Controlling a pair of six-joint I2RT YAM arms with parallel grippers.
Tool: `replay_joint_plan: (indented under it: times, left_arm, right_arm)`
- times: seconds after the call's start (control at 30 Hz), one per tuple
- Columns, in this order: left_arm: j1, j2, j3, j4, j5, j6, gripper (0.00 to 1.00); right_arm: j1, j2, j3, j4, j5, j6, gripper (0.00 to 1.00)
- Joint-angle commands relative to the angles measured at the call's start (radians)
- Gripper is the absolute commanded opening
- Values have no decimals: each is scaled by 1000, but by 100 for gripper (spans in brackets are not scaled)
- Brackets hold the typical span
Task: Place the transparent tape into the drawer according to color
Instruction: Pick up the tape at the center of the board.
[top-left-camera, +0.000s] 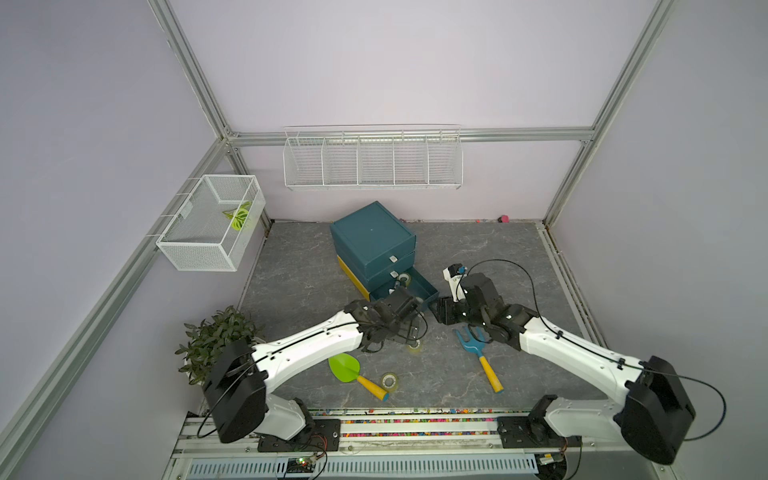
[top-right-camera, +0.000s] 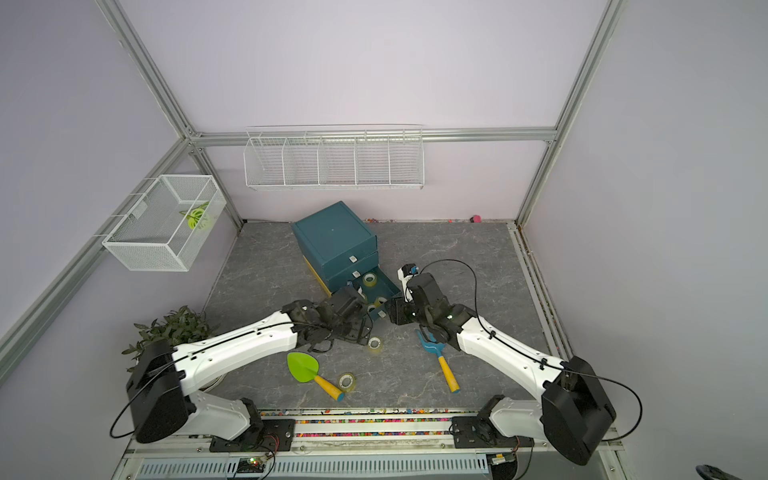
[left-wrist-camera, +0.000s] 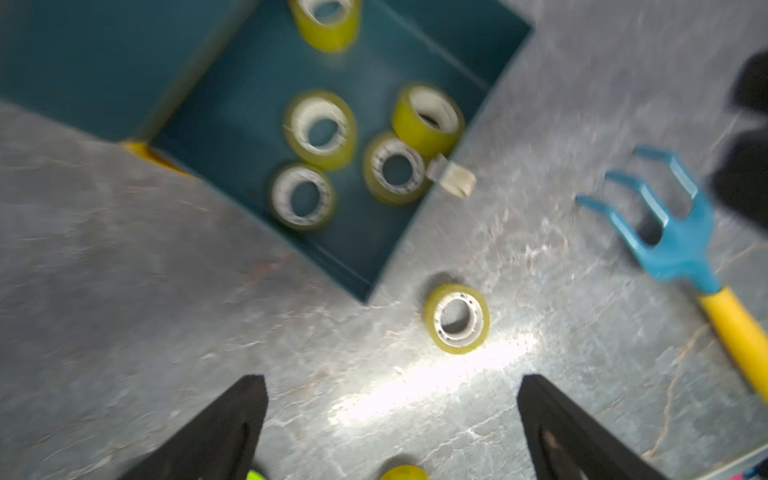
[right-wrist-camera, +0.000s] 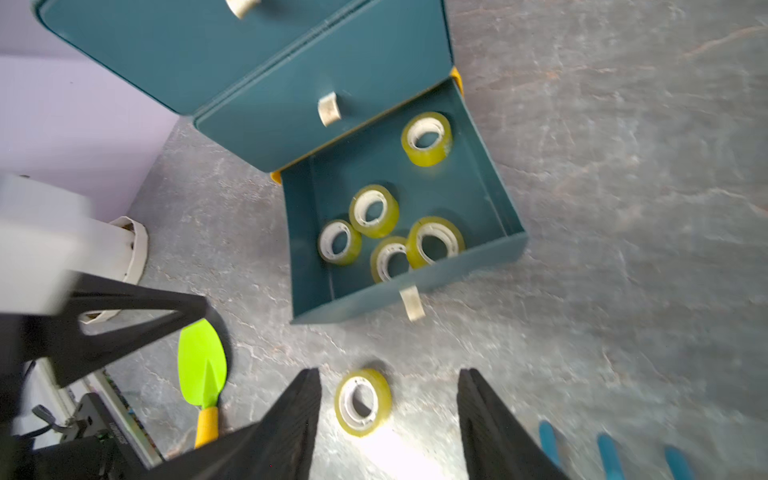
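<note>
Grey counter (right-wrist-camera: 623, 208): one tape roll (right-wrist-camera: 363, 402) lies flat at six o'clock from the drawer (right-wrist-camera: 478, 262), framed between the open, empty jaws of the right gripper (right-wrist-camera: 388, 372); left gripper (left-wrist-camera: 390, 378) open too.

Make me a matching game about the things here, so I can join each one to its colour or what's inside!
Things:
1. toy shovel
2. toy rake
3. open drawer
4. wire basket

Clues:
a. blue head, yellow handle
b. five yellow-green tape rolls inside
c. bright green blade
d. a green leaf inside

Pairs: 1-c, 2-a, 3-b, 4-d
</note>
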Motion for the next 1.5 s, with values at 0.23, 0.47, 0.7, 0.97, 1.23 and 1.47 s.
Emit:
replay_joint_plan:
  times: [0.23,0.47,0.7,0.97,1.23,1.47]
  left_arm:
    - [-64,222,85,58,57,59,93]
    - [-72,323,135,34,48,69,85]
    - [-72,399,173,8,68,75,71]
    - [-72,422,185,-12,68,74,49]
    - [-72,319,210,-60,5,62,45]
    - [-69,190,296,-164,-145,43,45]
  right_arm:
    - [-1,-131,-48,-56,89,-13,59]
    - [0,-192,-56,-82,138,-12,59]
    - [-2,-225,-55,-102,175,-7,60]
    - [-1,-223,-50,-112,195,-7,60]
    - [0,-221,-50,-116,208,6,60]
    - [-1,-241,-56,-138,235,14,60]
